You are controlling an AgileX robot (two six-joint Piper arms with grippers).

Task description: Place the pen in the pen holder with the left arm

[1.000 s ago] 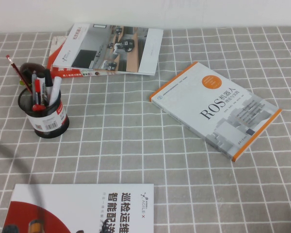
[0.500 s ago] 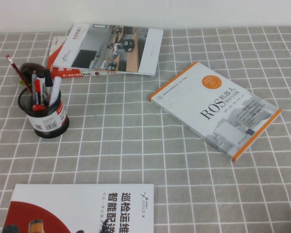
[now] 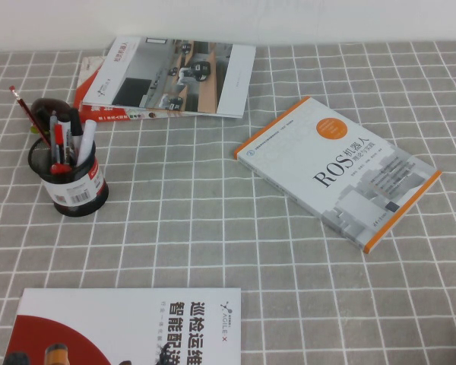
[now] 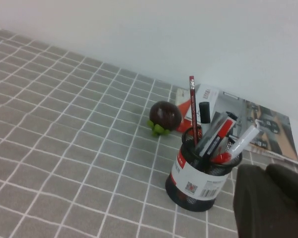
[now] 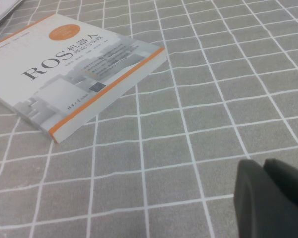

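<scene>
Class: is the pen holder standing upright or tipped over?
Upright: the pen holder stands on its base on the checked cloth, pens poking upward.

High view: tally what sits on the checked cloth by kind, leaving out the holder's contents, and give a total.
Books with a cover showing: 4 (ROS book, far booklet, red booklet under it, near booklet)
Pen holder: 1
Dark round fruit: 1
Total: 6
Left tool and right tool: each seen only at its own wrist view's edge, absent from the high view, not counted.
</scene>
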